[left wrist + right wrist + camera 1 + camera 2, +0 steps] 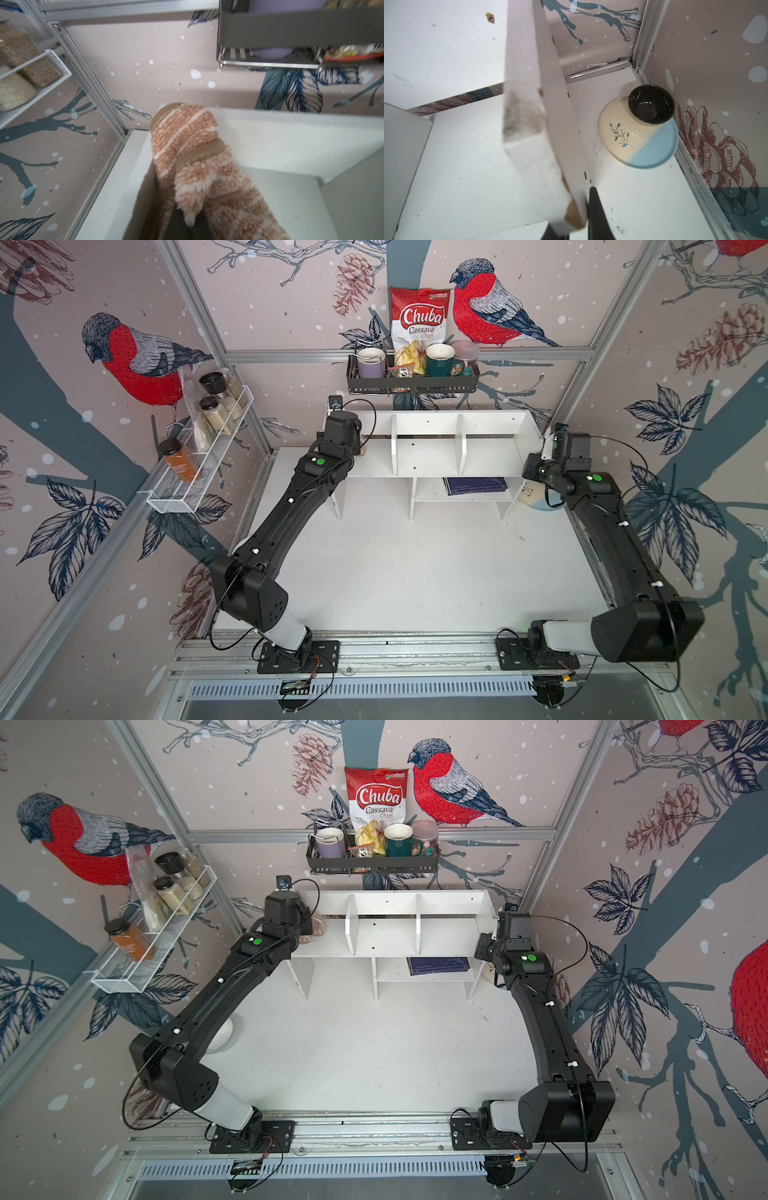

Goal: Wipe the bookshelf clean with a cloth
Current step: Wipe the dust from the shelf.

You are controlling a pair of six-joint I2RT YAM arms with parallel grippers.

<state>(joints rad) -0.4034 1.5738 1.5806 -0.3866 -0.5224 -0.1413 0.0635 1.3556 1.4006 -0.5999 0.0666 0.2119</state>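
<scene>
Both jaws are pressed together: right gripper [579, 207] pinches the bookshelf's [432, 448] right end panel; left gripper [187, 226] clamps the striped tan cloth [193, 158], which lies against the back corner of the leftmost upper compartment; farther back, a black wall rack [411, 385] hangs above it.

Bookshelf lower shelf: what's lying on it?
A dark blue book lies flat there. The rear of that shelf is hidden under the upper board of the bookshelf.
</scene>
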